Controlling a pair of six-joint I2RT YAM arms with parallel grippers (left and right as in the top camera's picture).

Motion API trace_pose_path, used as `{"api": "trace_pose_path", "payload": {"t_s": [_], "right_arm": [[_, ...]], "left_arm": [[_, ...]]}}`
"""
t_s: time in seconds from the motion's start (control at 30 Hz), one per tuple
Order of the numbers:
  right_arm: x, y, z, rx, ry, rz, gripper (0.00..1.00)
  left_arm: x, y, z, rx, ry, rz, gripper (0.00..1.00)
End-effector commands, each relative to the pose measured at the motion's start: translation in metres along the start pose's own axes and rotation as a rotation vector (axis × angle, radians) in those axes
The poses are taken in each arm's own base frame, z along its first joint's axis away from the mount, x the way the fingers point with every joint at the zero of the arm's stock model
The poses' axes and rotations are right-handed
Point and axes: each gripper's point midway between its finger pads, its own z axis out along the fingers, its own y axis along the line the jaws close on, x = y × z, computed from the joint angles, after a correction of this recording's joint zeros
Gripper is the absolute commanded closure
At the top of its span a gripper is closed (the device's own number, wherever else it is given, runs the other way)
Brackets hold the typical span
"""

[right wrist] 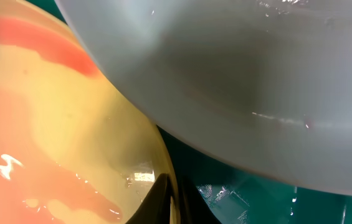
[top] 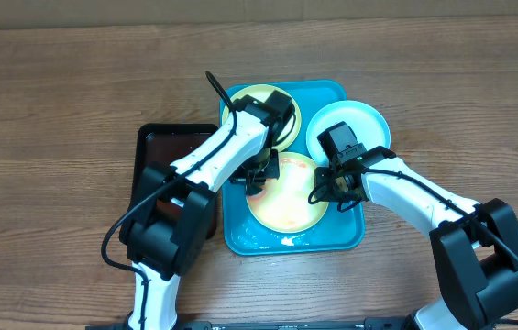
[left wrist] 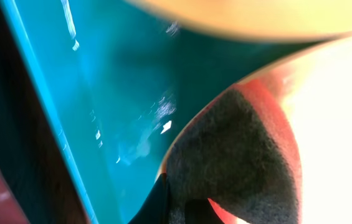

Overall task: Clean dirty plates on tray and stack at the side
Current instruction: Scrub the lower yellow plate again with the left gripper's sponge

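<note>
Closest to you, the front plate [top: 286, 209] lies in the tray [top: 240, 240], with red sauce [right wrist: 32, 37] on it. Your right gripper [top: 336, 186] sits at the plate's right rim, I think to stop it sliding. The right wrist view shows dark fingertips [right wrist: 157, 208] on each side of that rim, but you cannot tell if they squeeze it.

Your left gripper [top: 259, 174] is down at the plate's left edge. Only the left wrist view shows why: a rough grey pad [left wrist: 225, 155] rests on the plate there, likely for wiping. You cannot tell if the fingers are together on it.

Farther back, the white plate [top: 355, 119] rests on the tray's rim, half off the tray. The back plate [top: 249, 99] lies in the far corner. No plate is stacked at the side yet.
</note>
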Motion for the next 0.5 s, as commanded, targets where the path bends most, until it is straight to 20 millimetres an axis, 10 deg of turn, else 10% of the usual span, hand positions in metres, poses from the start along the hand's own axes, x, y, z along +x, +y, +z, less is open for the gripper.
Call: {"api": "trace_pose_path", "payload": {"t_s": [0.0, 0.47], "right_arm": [[-0.003, -0.016, 0.005, 0.079, -0.009, 0.022, 0.94], [-0.001, -0.016, 0.005, 0.080, 0.000, 0.025, 0.94]], "left_arm": [[0.005, -0.035, 0.004, 0.184, 0.066, 0.096, 0.96], [0.077, -0.119, 0.005, 0.529, 0.330, 0.263, 0.96]]}}
